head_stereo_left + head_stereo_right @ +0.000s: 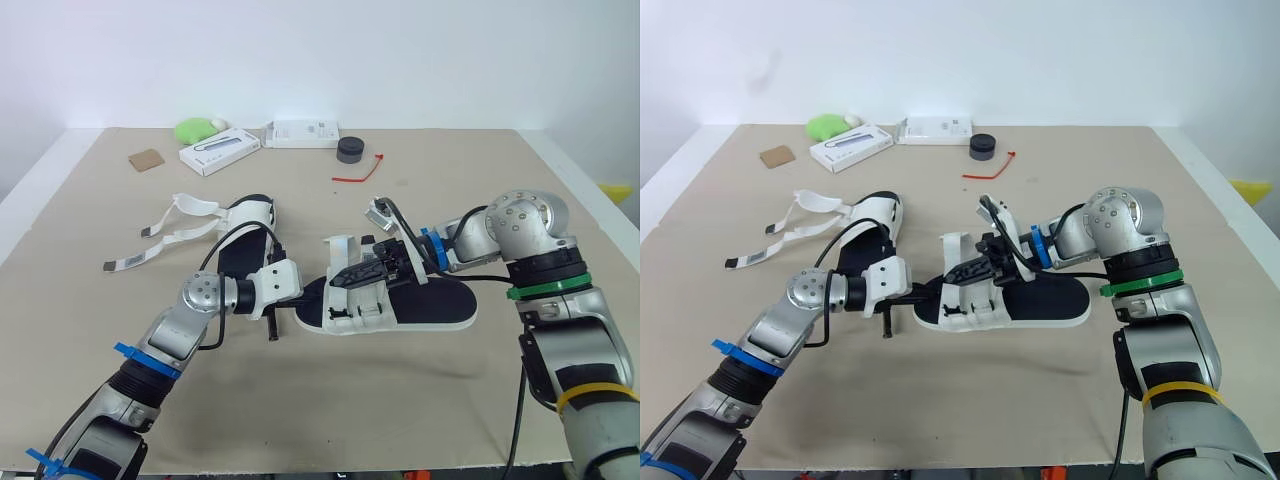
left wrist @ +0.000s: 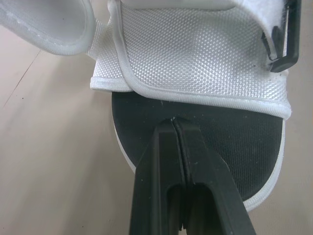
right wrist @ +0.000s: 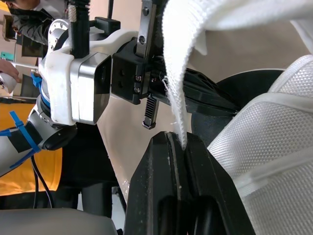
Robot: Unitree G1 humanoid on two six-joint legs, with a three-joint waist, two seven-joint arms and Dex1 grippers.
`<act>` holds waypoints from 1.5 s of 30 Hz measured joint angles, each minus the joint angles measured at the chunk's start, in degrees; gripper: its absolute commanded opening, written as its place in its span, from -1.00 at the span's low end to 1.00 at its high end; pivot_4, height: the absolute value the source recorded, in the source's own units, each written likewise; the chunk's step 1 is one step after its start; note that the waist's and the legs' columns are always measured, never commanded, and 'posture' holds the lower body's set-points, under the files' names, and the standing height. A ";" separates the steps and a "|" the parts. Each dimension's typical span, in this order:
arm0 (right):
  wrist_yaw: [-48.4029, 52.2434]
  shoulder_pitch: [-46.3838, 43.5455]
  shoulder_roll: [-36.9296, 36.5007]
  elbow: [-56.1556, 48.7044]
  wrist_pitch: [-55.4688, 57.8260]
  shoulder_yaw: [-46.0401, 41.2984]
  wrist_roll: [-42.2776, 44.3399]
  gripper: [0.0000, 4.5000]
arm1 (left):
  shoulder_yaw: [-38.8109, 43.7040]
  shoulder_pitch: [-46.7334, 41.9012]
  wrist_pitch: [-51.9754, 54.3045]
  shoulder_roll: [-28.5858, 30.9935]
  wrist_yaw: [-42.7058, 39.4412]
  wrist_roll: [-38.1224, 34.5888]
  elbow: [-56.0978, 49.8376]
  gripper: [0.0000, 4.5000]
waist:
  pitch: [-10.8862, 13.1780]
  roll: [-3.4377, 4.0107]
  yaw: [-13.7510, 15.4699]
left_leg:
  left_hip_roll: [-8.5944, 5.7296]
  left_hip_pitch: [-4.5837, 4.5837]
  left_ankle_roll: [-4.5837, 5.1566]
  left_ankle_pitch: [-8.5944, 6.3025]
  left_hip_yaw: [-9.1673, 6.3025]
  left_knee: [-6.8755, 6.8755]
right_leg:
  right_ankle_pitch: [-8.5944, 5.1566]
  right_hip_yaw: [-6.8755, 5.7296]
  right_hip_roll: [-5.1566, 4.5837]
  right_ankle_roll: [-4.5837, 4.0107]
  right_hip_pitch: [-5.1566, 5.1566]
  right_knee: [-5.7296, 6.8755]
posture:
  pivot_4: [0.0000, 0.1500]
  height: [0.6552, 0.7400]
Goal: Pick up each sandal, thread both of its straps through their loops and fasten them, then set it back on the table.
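White webbing strap (image 3: 176,73) is pinched in your right gripper (image 3: 178,139), reaching from 3 o'clock over the near sandal (image 1: 440,300) on the counter (image 1: 450,200). Your left gripper (image 2: 174,122), pressed together, only touches its toe at 9 o'clock. Pull hard and the unclamped sandal may skid, or the strap slip free. At 11 o'clock the second sandal (image 1: 250,215) lies unfastened.

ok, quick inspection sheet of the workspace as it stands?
Surface: beige table, matte.
Job's things: near sandal at centre, one strap raised; far sandal to the left, its loose straps splayed out.
Clutter: green lump, white box, second white box, black puck, red tie, brown card, all toward the far edge.
Tools: left tool shut, tips at the near sandal's toe end; right tool shut on the strap.
Cables: black cable looped by the left arm.
Surroundings: white wall; yellow item off the right edge.
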 measured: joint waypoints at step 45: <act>9.61 7.34 -1.05 -18.95 -4.61 1.84 -14.88 -0.98 | 0.00 0.44 0.25 0.02 -0.02 0.33 -0.48 -1.00 | -0.07 0.08 0.01 | 0.01 0.02 0.00 -0.01 -0.07 0.00 | -0.02 -0.03 0.04 0.00 0.01 0.00 | 1.00 1.00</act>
